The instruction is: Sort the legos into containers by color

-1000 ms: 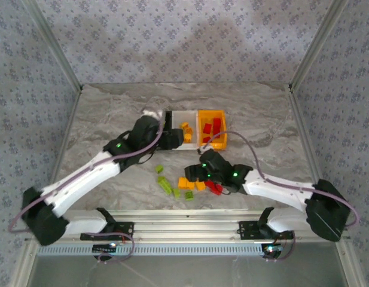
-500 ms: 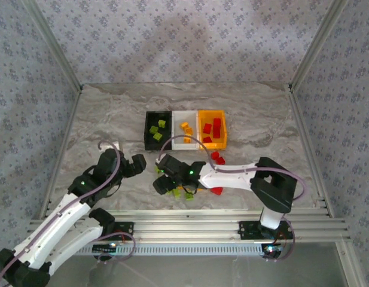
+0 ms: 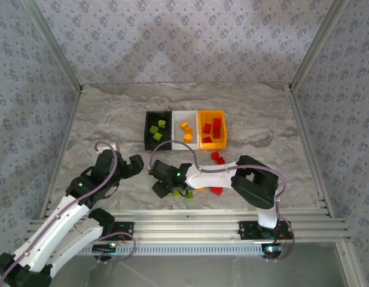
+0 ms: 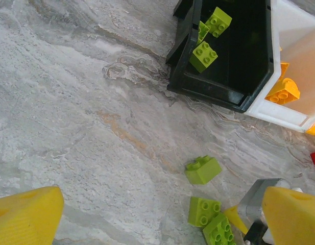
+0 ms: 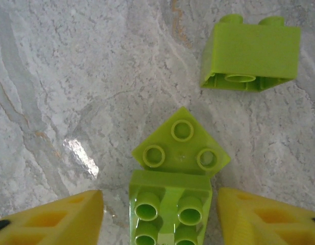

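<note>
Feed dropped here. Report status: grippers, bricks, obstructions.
Left gripper open, empty, over bare table. Right gripper open, straddling a lime green brick, not gripped. Another lime brick touching its far end.

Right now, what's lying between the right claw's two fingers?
In the right wrist view, a lime green brick, studs up, lies between the fingers of the right claw, with a second green brick against its far edge.

Black bin (image 4: 218, 93) at the upper right holds green bricks (image 4: 204, 56); a white bin (image 4: 280, 113) touching its right side holds an orange brick (image 4: 283, 91); three loose green bricks (image 4: 203, 169) lie on the marble table (image 4: 70, 102), lower centre-right; the left gripper (image 4: 158, 218) spreads its yellow fingers (image 4: 24, 217) wide into the bottom corners.
</note>
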{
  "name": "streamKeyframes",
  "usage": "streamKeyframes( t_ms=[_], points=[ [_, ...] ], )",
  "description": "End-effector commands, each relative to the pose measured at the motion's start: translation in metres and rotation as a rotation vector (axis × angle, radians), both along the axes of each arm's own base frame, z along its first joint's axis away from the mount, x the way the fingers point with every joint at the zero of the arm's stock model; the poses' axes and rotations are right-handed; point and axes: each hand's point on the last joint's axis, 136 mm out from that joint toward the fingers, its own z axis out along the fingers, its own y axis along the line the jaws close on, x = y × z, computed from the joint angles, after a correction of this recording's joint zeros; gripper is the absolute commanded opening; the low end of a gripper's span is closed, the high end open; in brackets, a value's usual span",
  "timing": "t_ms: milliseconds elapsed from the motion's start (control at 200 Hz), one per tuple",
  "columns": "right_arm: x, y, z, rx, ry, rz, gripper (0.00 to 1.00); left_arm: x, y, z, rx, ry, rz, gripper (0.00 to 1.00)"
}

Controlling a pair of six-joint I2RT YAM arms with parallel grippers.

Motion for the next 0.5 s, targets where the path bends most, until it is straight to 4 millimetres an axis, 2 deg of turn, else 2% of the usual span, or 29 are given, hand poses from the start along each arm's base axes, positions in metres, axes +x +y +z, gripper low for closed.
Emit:
streamKeyframes(
  t_ms=[0, 145, 235, 250, 270, 405, 495],
  points=[
    [0.002, 0.000, -0.002, -0.034, -0.018, 0.000, 0.55, -0.001, 0.003, 0.005, -0.014, -0.003, 0.016, 0.99],
    [0.002, -0.001, 0.000, -0.021, -0.027, -0.003, 0.45, -0.001, 0.003, 0.006, -0.026, -0.006, 0.020, 1.00],
    [0.005, 0.002, 0.012, 0.014, -0.044, -0.010, 0.40, -0.002, 0.002, 0.008, -0.031, -0.011, 0.020, 0.99],
    [0.002, -0.006, 0.003, -0.009, -0.037, -0.011, 0.39, -0.002, 0.002, 0.008, -0.033, -0.010, 0.021, 1.00],
    [0.001, -0.008, 0.004, -0.008, -0.040, -0.013, 0.39, -0.002, 0.002, 0.008, -0.035, -0.011, 0.021, 0.99],
    [0.005, -0.012, 0.022, 0.028, -0.071, -0.031, 0.35, -0.002, 0.003, 0.010, -0.043, -0.021, 0.026, 1.00],
    [0.008, -0.012, 0.041, 0.069, -0.090, -0.044, 0.34, -0.003, 0.003, 0.010, -0.051, -0.022, 0.028, 1.00]
  ],
)
